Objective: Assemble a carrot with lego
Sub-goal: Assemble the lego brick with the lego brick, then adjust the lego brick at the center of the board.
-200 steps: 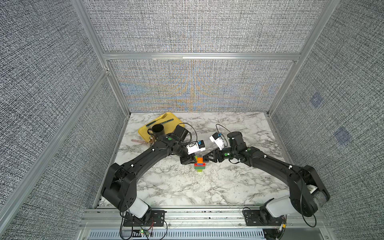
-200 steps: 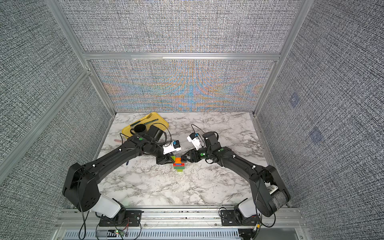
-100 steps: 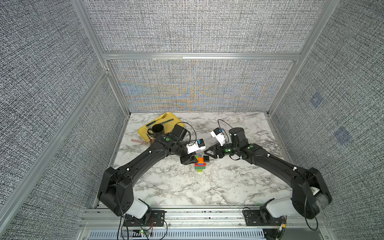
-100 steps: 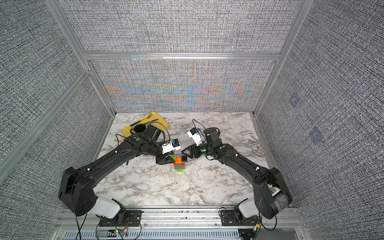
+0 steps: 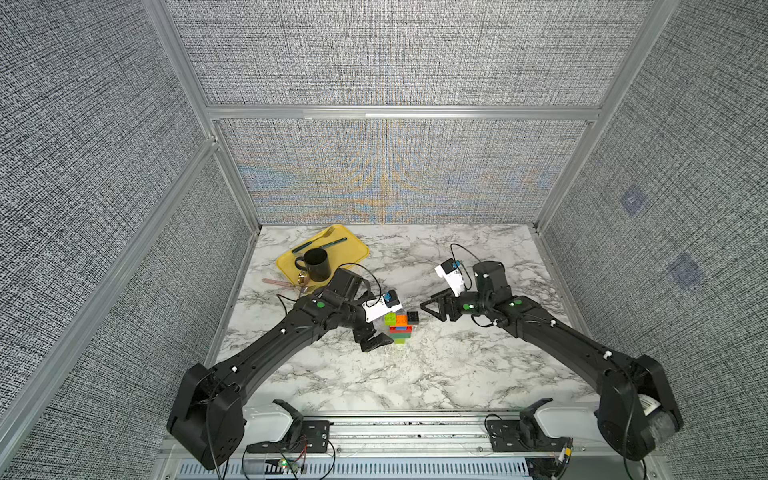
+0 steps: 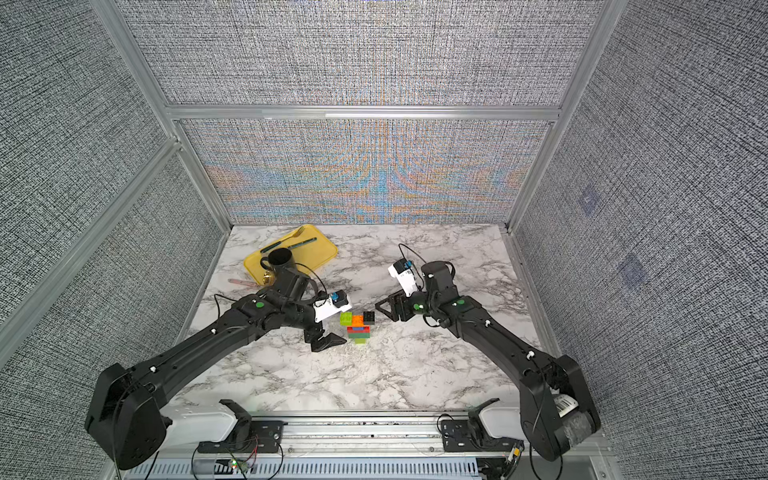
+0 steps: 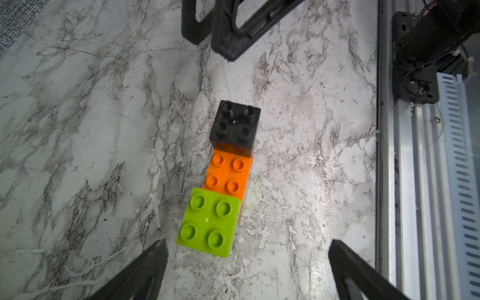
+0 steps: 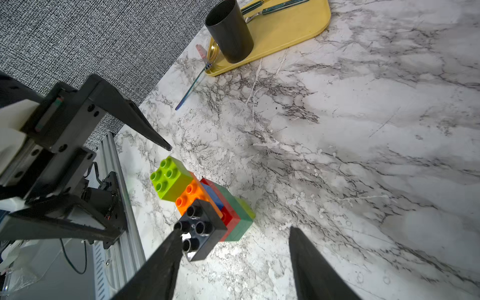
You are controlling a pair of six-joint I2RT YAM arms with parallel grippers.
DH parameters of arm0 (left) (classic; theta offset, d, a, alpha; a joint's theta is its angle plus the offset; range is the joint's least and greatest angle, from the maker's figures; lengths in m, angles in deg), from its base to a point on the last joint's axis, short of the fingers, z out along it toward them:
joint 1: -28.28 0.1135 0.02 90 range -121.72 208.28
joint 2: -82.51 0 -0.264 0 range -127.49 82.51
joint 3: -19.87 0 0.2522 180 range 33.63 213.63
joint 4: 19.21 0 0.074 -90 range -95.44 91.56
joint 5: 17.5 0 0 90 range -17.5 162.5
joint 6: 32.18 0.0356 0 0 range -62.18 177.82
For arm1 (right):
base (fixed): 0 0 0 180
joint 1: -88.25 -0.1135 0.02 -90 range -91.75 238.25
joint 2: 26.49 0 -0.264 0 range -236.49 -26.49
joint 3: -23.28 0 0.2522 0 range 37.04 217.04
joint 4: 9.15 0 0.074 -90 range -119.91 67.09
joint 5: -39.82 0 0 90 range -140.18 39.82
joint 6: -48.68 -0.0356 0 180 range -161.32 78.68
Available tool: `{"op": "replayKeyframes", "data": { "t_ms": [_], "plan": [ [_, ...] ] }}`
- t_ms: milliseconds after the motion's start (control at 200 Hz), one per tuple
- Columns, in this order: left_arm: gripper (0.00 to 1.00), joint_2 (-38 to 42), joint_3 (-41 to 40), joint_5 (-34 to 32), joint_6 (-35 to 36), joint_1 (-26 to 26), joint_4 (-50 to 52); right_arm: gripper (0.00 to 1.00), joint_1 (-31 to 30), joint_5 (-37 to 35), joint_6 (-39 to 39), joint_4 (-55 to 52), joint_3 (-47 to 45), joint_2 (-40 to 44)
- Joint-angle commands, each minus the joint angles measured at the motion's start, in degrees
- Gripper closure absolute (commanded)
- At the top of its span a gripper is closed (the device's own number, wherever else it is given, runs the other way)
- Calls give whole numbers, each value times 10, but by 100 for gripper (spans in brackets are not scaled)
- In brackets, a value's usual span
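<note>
The left gripper [image 7: 248,244] stands wide apart, the carrot [image 7: 225,173] just ahead of its fingers. The right gripper [image 8: 235,231] is apart too, empty, near the carrot.

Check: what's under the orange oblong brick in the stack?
Under the orange oblong plastic brick: blue brick, red brick, dark green brick, lime brick, in that order. Only edges show; studs are covered.

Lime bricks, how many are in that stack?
2. The top lime brick sits on one end of the orange brick; the bottom lime brick is the lowest visible layer. Others may be hidden.
</note>
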Motion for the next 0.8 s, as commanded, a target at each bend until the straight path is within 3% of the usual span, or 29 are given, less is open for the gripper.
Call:
{"op": "replayKeyframes", "data": {
  "t_ms": [0, 215, 460, 796],
  "plan": [
    [0, -6, -12, -12, 26, 1, -76, 33, 1, 15, 12, 24, 0, -1],
    [4, -77, 17, 40, 68, 1, -79, 33, 3, 16, 17, 24, -13, 4],
    [22, -140, 55, 88, 65, 0, -62, 33, 8, 16, 16, 25, -22, 9],
    [39, -157, 52, 87, 45, 0, -69, 33, 9, 22, 15, 28, -22, -1]
  ]
}}
